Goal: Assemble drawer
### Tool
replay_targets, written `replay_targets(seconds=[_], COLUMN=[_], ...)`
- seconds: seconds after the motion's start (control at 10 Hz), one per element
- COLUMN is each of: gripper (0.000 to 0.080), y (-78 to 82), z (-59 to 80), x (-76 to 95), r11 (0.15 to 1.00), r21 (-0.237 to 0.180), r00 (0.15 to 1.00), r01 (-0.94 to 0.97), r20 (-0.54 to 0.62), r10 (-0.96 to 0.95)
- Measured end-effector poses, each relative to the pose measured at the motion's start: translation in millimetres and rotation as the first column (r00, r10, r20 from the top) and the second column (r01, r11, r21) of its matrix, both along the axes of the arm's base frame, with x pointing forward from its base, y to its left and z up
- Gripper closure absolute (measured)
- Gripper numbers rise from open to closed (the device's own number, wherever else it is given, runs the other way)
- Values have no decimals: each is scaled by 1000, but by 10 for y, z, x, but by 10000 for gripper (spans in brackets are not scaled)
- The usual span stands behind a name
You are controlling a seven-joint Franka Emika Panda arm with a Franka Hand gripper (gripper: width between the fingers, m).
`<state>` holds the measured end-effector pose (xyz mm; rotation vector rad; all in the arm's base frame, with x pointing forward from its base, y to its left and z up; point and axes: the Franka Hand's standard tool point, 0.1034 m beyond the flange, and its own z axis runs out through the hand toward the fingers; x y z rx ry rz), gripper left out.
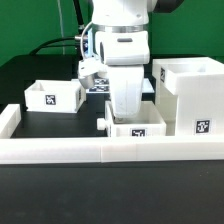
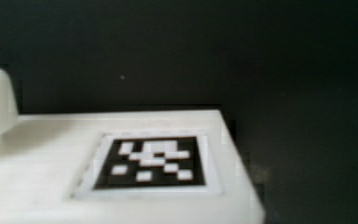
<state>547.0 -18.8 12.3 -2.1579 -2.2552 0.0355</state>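
Note:
A small white open-topped tray (image 1: 137, 128) with a square tag stands just behind the front border wall. My gripper (image 1: 131, 114) reaches down into or onto its top; its fingertips are hidden by the white hand and the tray's rim. In the wrist view the tray's white face (image 2: 51, 150) and its tag (image 2: 155, 163) fill the lower part, very close and blurred, and no fingers show. A second tray (image 1: 55, 95) sits at the exterior view's left. The tall boxy housing (image 1: 190, 95) stands at the exterior view's right, close beside the gripper.
A long low white border wall (image 1: 60, 150) runs along the front and turns back at the exterior view's left. The marker board (image 1: 94, 82) lies behind the arm. The table (image 2: 194, 50) is black.

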Motion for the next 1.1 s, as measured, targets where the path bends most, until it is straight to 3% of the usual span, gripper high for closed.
replay_targets(seconds=[0.5,1.1], gripper=[758,758], y=[98,82], z=[-6,-10], x=[12,-7], r11=[999,993], r21=[0,-2], r00=[999,993], r01=[50,120], r20=[2,-7], r10=[-50,-120])
